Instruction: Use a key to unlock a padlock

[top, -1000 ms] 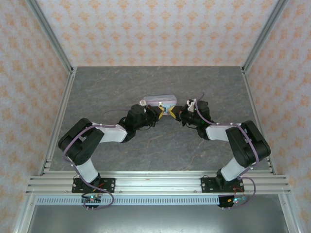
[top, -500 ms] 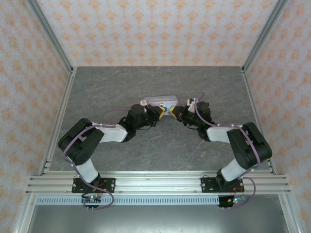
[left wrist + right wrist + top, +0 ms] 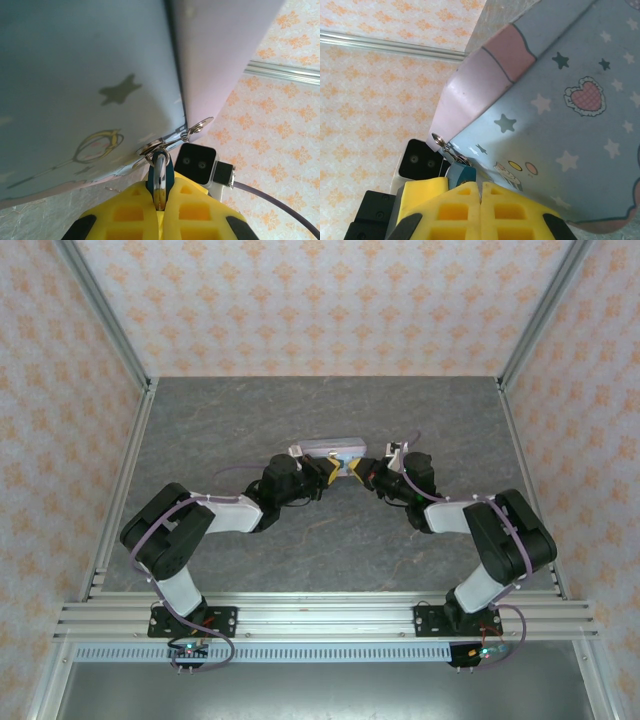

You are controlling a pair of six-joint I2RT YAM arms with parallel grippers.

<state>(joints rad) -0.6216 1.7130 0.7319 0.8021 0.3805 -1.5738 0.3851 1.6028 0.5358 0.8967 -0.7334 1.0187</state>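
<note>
The padlock (image 3: pixel 169 170) is a tiny teal lock with a silver shackle hooked through the metal hasp (image 3: pixel 165 145) of the pastel tin (image 3: pixel 90 75). My left gripper (image 3: pixel 161 192) is shut on the padlock, its yellow fingers clamped on the body from both sides. From the right, my right gripper (image 3: pixel 480 186) is shut, its tips touching the padlock (image 3: pixel 461 174). The key is hidden. In the top view both grippers, left (image 3: pixel 332 469) and right (image 3: pixel 357 471), meet tip to tip in front of the tin (image 3: pixel 325 449).
The tin stands near the middle of the grey table (image 3: pixel 300 410). Patterned walls and aluminium posts (image 3: pixel 105 315) close in the table on three sides. The left arm's camera (image 3: pixel 417 161) sits close beside my right fingertips.
The right arm's wrist has turned slightly. The left arm and the tin have held still.
</note>
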